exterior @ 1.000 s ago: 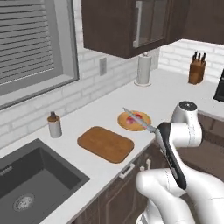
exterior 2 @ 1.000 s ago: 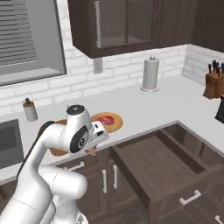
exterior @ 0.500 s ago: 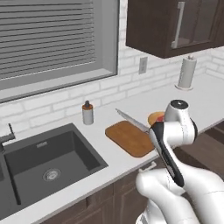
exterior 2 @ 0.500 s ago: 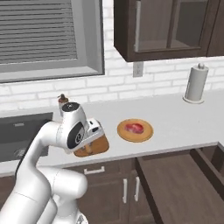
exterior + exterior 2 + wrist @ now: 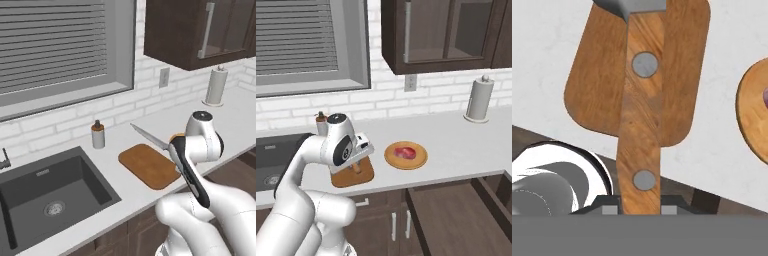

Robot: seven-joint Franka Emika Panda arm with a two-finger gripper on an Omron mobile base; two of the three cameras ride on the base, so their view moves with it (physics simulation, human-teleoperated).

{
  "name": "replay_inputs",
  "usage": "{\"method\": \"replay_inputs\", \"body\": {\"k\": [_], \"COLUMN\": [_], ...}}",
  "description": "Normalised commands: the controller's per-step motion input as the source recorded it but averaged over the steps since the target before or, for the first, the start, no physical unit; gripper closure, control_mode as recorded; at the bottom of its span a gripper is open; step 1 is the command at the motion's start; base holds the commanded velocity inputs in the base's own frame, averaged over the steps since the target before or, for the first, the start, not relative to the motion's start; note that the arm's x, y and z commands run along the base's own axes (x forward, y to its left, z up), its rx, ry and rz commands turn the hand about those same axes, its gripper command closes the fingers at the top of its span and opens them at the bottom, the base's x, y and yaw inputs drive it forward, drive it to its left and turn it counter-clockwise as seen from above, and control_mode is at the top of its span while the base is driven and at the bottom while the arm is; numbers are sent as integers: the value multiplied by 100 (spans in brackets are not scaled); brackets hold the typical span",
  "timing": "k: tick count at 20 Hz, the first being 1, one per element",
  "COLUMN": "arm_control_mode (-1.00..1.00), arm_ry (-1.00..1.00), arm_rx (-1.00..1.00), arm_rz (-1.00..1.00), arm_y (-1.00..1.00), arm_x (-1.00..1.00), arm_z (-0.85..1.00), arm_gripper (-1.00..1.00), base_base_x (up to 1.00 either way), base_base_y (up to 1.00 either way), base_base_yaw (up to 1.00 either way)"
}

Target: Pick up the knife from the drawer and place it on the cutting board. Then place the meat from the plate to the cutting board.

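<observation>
Gripper [image 5: 640, 209] jaws pinch the knife [image 5: 641, 125] by its wooden handle; knife held in the air above the board [image 5: 594, 75], not touching it. In the left base view the grey blade [image 5: 148, 136] sticks out from the arm over the board [image 5: 150, 165], tip pointing toward the bottle [image 5: 98, 134]. Plate [image 5: 406, 155] sits just right of the board [image 5: 356, 175] on the counter [image 5: 456, 145], apart from it, with the meat [image 5: 404, 151] in its middle. Drawer [image 5: 456, 220] is pulled open below the counter, right of the board. Sink [image 5: 45, 195] lies left of the board; paper towel roll [image 5: 478, 100] stands far right of it near the wall.
</observation>
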Motion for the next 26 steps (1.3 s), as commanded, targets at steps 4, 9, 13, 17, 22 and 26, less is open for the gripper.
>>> {"method": "replay_inputs", "body": {"k": [4,9,13,17,22,26], "arm_control_mode": [-100,-100,-100,-100,-100,-100], "arm_ry": [2,11,18,18,13,12], "arm_rx": [0,0,0,0,-1,-5], "arm_rz": [0,-3,-3,-3,0,0], "arm_y": [10,39,5,-9,-10,-14], "arm_x": [42,80,97,38,-2,-31], "arm_z": [-24,-25,-21,-27,-43,-71], "arm_gripper": [100,100,100,100,100,100], "base_base_x": [0,0,0,0,0,0], "base_base_y": [0,0,0,0,0,0], "base_base_yaw": [0,0,0,0,0,0]}}
